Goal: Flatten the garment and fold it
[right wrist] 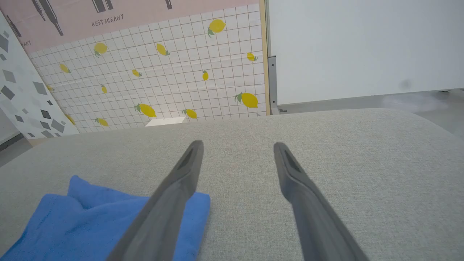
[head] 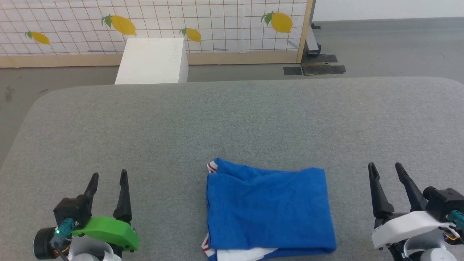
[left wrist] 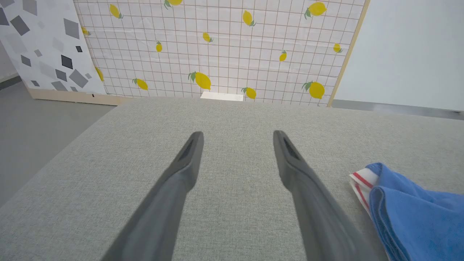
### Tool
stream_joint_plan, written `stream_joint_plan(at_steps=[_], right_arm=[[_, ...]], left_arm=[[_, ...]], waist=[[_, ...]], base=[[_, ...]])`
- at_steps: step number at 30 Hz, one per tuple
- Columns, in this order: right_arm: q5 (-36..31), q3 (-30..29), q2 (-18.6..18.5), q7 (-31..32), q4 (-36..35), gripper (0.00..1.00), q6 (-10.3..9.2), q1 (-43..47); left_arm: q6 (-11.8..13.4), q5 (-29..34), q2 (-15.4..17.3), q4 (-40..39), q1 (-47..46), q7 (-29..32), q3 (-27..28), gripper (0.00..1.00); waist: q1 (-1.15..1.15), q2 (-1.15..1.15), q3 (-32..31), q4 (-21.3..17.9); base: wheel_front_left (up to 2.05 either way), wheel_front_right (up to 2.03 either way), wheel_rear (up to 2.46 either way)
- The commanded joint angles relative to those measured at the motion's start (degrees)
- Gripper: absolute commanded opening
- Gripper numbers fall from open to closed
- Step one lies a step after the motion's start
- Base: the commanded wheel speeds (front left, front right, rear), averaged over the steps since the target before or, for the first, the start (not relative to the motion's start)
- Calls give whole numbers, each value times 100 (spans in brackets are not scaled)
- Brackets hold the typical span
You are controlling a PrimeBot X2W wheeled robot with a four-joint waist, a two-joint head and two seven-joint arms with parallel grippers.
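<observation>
- Nearest, low on the left, the left gripper [head: 109, 172] in its green housing has its dark fingers spread apart, holding nothing.
- Opposite it, the right gripper [head: 384, 165] is likewise spread and empty.
- Between them, touching neither, the blue jersey T-shirt [head: 268, 206] lies folded into a rough rectangle on the grey fabric-covered table [head: 232, 119], with red-striped white trim peeking out at its left corners.
- Beyond the table, a white box [head: 152, 59] stands before a lemon-print panel [head: 217, 21].
</observation>
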Motion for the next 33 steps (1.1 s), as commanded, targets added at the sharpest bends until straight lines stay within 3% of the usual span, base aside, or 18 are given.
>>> stream_joint_plan(at_steps=[1,8,12,16,26,30,33], right_arm=[[-47,-8,11,10,-28,100,-8,85],[-83,-65,24,90,-40,100,-8,77],[-69,-87,-19,488,-83,100,-8,-56],[76,47,-145,1528,-135,100,-8,-393],[391,1211,-624,5181,-207,100,-8,-1345],[271,1570,-775,6022,10,100,-8,-1565],[193,1710,-814,6284,206,100,-8,-1660]], left_arm=[[29,0,44,14,-46,-4,-16,100],[31,-47,44,24,-26,-15,-30,100],[33,-66,55,24,-4,-17,-40,100],[45,-89,59,2,6,-24,-39,100],[49,-138,59,-121,-136,19,-78,100],[50,-137,50,-186,-223,16,-105,100],[51,-135,47,-219,-293,-1,-112,100]], waist=[[0,0,-10,-1],[0,0,-58,9],[0,0,-92,-1],[0,0,-87,-11],[0,0,198,147],[0,0,406,285],[0,0,552,379]], base=[[0,0,0],[0,0,0],[0,0,0],[0,0,0],[0,0,0],[0,0,0],[0,0,0]])
